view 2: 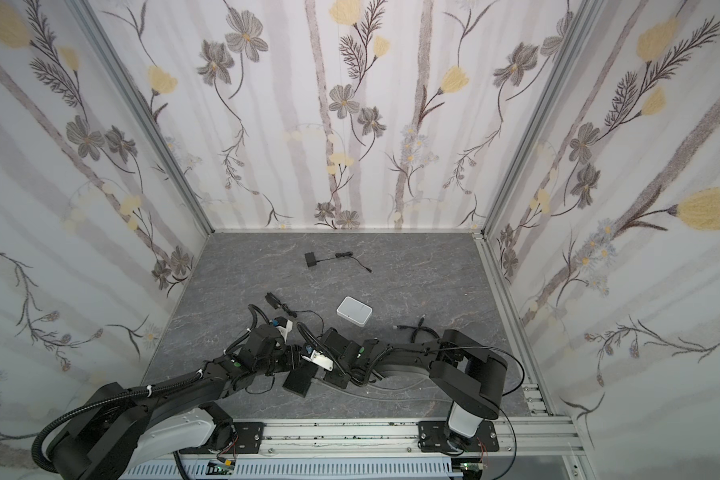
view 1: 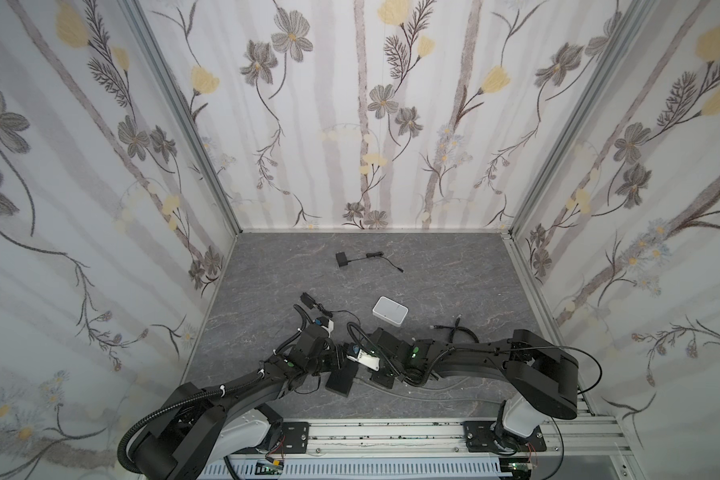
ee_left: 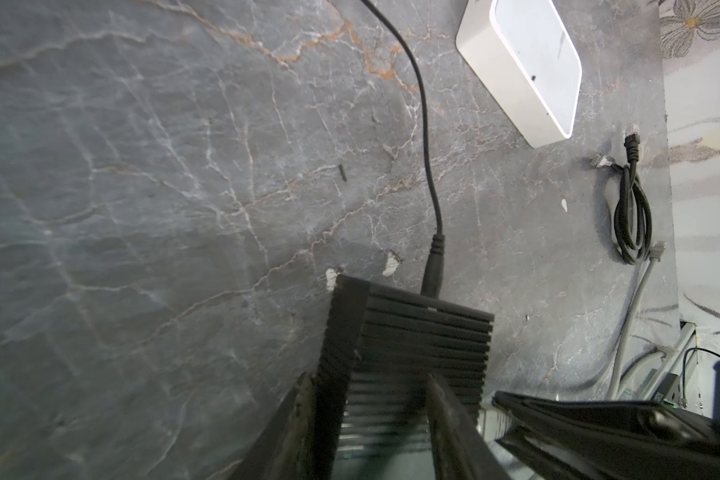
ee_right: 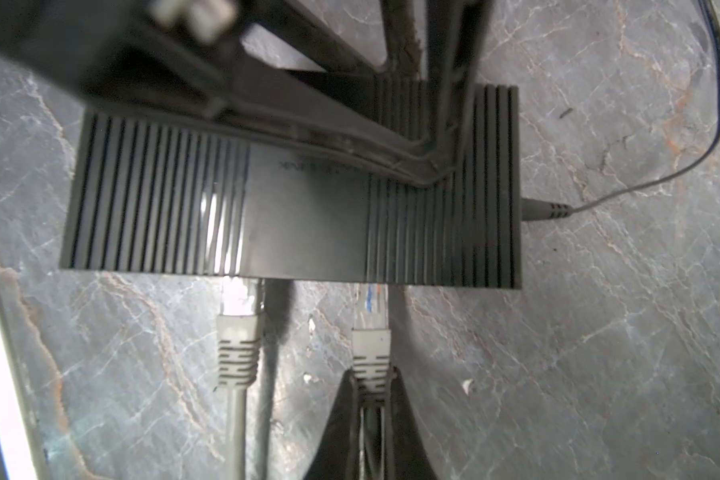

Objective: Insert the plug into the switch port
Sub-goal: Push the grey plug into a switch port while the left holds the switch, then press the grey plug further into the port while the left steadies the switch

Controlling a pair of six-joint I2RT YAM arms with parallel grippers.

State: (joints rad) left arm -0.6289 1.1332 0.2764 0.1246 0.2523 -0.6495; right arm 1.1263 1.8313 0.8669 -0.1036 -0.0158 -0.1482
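Near edge: an aluminium rail (view 1: 391, 432) carries both arm bases. Beyond it lies a dark grey marbled surface (view 1: 433, 282), veined white and rust.

Just past the rail, a flat black ribbed box (ee_right: 300, 216) sits on the surface with both arms bent in over it. The right tool (ee_right: 371, 380) is pinched tight on the boot of a grey Ethernet plug with clear tip (ee_right: 368, 311). The tip meets the box's long side face; the switch port itself is hidden under that edge. A second grey plug (ee_right: 238, 328) sits alongside at the same face, with no tool on it. The left tool (ee_left: 368, 378) has its jaws part-way apart at the box, one finger (ee_left: 445, 415) over the ribbed top. Clamped or only resting, cannot tell. A thin black power lead (ee_left: 427, 145) enters the box's short end.

Mid-surface: a small flat white box with pale grey top (view 1: 390, 311) stands apart from everything. A bundled black cable (view 1: 454, 330) lies to its right, a small black adapter block (view 1: 308, 299) to its left.

Far surface: another black adapter with a thin lead (view 1: 342, 259).

Room: three floral-papered walls (view 1: 350, 104), grey and yellow blooms on white, with metal corner posts.
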